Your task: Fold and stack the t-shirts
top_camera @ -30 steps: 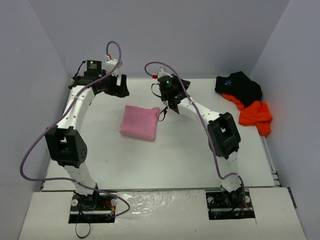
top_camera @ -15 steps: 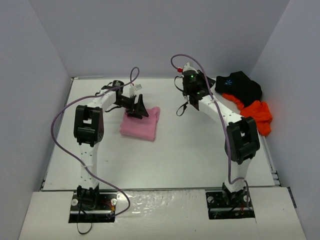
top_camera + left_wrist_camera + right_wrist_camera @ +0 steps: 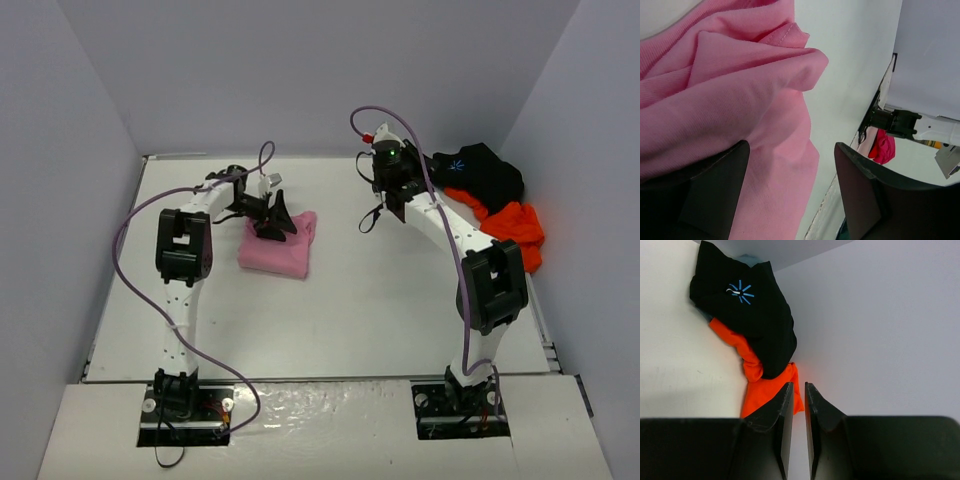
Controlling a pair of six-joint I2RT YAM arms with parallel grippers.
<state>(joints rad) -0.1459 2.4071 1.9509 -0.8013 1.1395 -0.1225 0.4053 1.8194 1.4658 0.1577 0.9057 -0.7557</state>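
fabric fills the view under the left tool: its jaws stand wide apart, straddling a soft ridge of the pink t-shirt. i judge nothing is pinched, the cloth just lies between them. from above, that shirt is a tidy folded block on the surface, left of centre, with the left tool down at its far edge.

over on the other side, the right tool hangs in the air, jaws almost together with only a thin slit between them, and nothing in it. it points at the far right corner, where the black t-shirt, with its blue starburst print facing up, lies crumpled partly on top of the orange t-shirt, both close by the wall.

my read: pink is done or nearly so, and the black one is next. to do it well, the right tool has to spread its jaws before it comes down. it should bite a free edge of the black cloth only, away from the orange poking out below. too deep a bite and both shirts come along. then comes a drag to the middle of the surface, well apart from the pink block. the left tool should close on the pink shirt and drag it left.
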